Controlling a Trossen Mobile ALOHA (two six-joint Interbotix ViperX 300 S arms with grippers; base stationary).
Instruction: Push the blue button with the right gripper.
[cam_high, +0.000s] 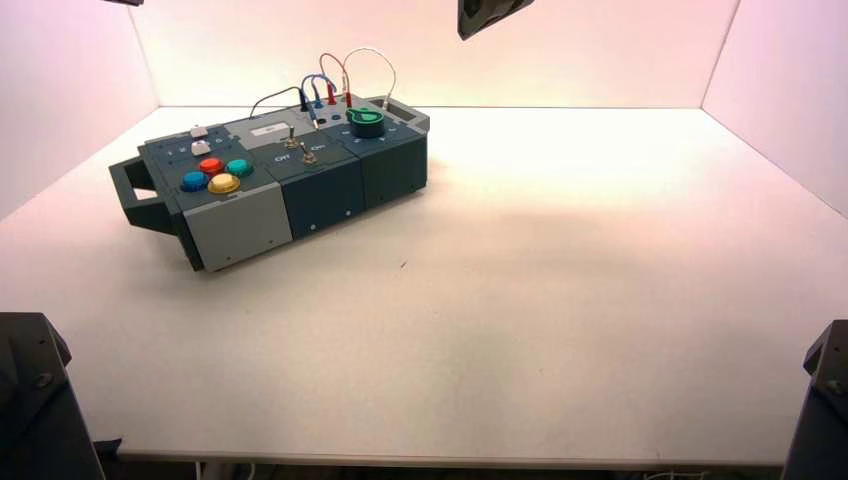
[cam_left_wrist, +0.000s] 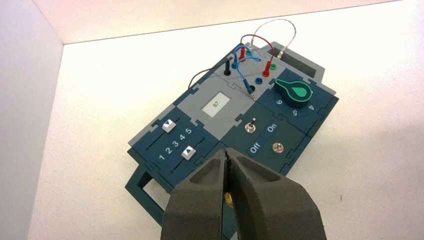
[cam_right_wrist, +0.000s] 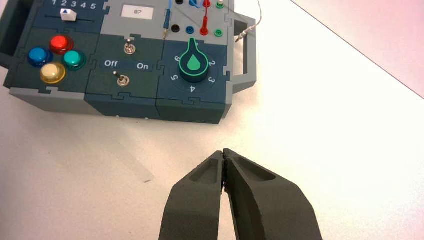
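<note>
Bright pinkish light, soft shadow beside box (cam_high: 300, 190), sharp focus

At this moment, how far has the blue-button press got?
Nothing is done yet. The right gripper, fingers shut, hangs over bare table short of the box, well off the blue button. The left gripper, also shut, waits above the box's button end. The approach and the push are both left.
</note>
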